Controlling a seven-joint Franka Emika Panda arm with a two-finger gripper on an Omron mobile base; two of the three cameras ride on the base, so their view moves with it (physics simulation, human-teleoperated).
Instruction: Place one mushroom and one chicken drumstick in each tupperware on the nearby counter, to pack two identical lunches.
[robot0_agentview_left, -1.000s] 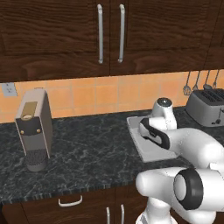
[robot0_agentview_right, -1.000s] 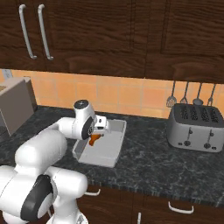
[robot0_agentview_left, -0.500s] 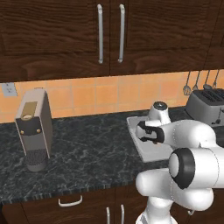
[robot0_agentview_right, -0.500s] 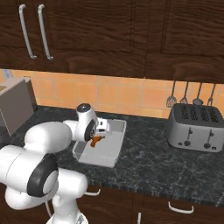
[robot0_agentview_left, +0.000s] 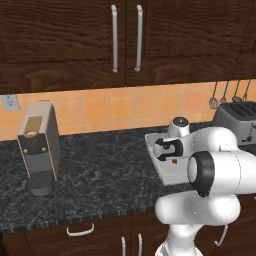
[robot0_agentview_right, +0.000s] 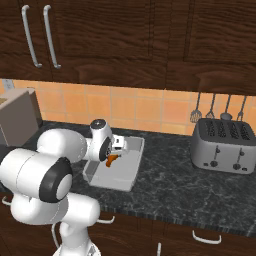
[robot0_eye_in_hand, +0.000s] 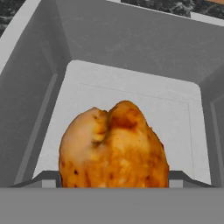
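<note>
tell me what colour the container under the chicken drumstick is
Light grey, almost white on its floor. The hand view shows it best, behind the golden-brown drumstick.

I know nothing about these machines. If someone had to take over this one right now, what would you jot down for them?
Tool: over the grey tupperware on the counter, with a browned drumstick between its fingers; it looks held, not released yet.
Things: the tub floor under the drumstick looks bare. I cannot see a mushroom or a second tupperware from here.
Done: a drumstick brought to this tub.
Left: let it go, add a mushroom, then pack the other tub the same way.
Also on the counter: a toaster to the right, a coffee machine to the left.
</note>
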